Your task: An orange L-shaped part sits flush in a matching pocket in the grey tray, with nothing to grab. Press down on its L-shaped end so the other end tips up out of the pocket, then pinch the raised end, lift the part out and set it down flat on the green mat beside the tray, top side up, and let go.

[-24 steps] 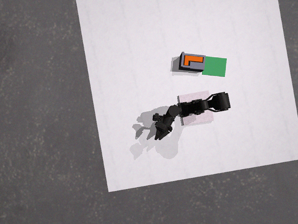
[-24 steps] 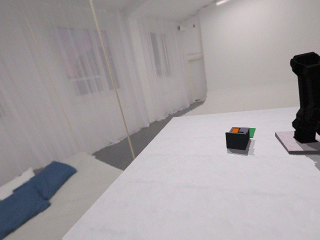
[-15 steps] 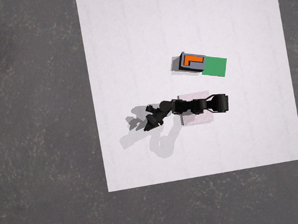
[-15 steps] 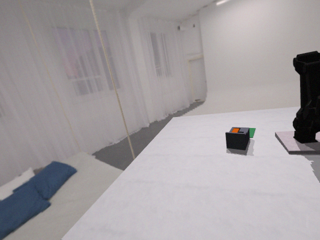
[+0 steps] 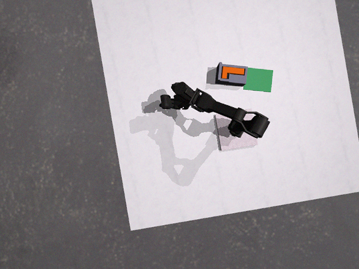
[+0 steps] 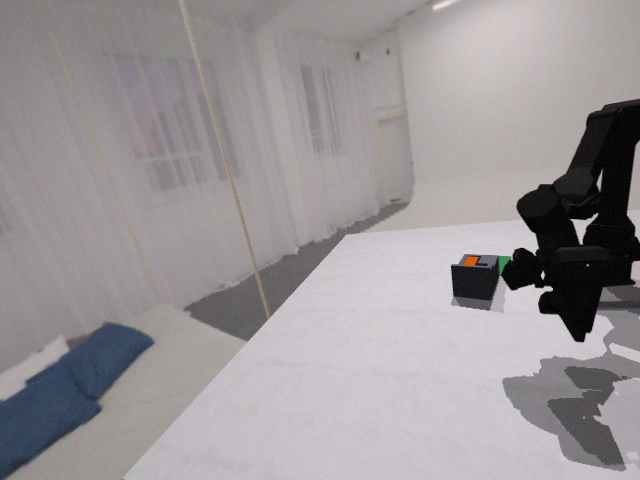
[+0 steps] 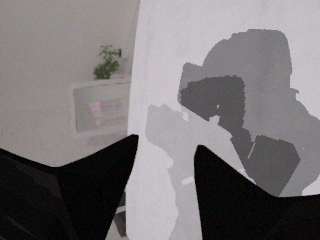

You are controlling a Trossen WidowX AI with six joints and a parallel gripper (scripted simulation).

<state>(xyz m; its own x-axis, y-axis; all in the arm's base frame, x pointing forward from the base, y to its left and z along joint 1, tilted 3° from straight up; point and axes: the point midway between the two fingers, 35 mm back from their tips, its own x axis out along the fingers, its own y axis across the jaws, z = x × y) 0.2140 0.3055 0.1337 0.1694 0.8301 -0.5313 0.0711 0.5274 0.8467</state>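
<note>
Orange L-shaped part [image 5: 236, 70] [image 6: 470, 261]: from above, flush in the grey tray [image 5: 238, 78] [image 6: 475, 283], up-right of my claw [image 5: 175, 105] [image 6: 580, 335] [image 7: 168, 141], foot end nearer, long leg running away. Exterior: it's left of me. Wrist: fingers part-spread, nothing between.

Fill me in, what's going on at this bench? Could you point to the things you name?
A black robot arm has its hand [image 6: 580, 338] [image 7: 167, 146] partly open over the white table, away from the tray [image 5: 238, 79] [image 6: 474, 281], with nothing between the fingers. The orange L-shaped part [image 5: 236, 70] [image 6: 470, 260] sits in its pocket in the tray. The green mat [image 5: 258, 79] [image 6: 504, 264] lies beside the tray, and the part hasn't been placed there.
</note>
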